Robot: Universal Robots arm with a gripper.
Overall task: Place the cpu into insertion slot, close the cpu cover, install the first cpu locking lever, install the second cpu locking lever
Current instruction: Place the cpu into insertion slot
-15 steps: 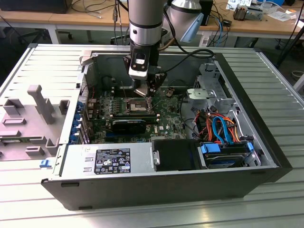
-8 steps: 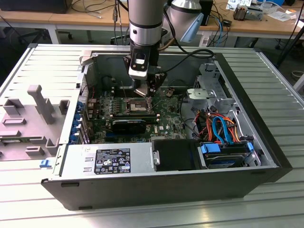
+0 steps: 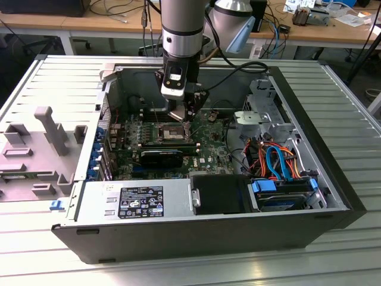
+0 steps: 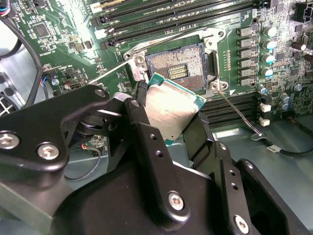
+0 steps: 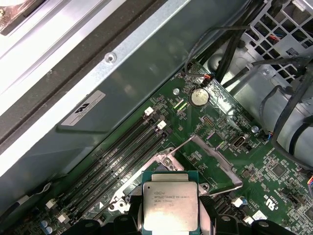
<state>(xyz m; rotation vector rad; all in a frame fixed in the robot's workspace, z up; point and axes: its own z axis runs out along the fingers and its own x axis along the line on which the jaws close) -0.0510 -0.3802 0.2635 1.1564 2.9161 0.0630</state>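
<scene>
On the ribbed metal table [image 3: 351,107] we see an open computer case [image 3: 178,238] lying on its side, its inside facing up. Over it the arm [image 3: 181,24] reaches down from the far edge of the exterior view. A green circuit board [image 3: 211,152] covers the floor of the case. The gripper [image 3: 183,116] hangs low over this board, just above the insertion slot [image 3: 168,132].

In the second wrist view the gripper [image 4: 168,115] has its black fingers [image 4: 146,142] clamped on two opposite edges of the cpu [image 4: 168,110]. The chip is tilted in that view, its far corner overlapping the near edge of the insertion slot [image 4: 178,71] (dark centre bare, nothing seated). The cpu [image 5: 169,203] shows its metal top in the first wrist view.

Beside it in that view a silvery frame plate [image 5: 227,169] stands raised off the board, probably the cpu cover, though we cannot be sure. Two thin locking levers [image 4: 237,112] [image 4: 110,73] slant out from the socket's corners.
</scene>
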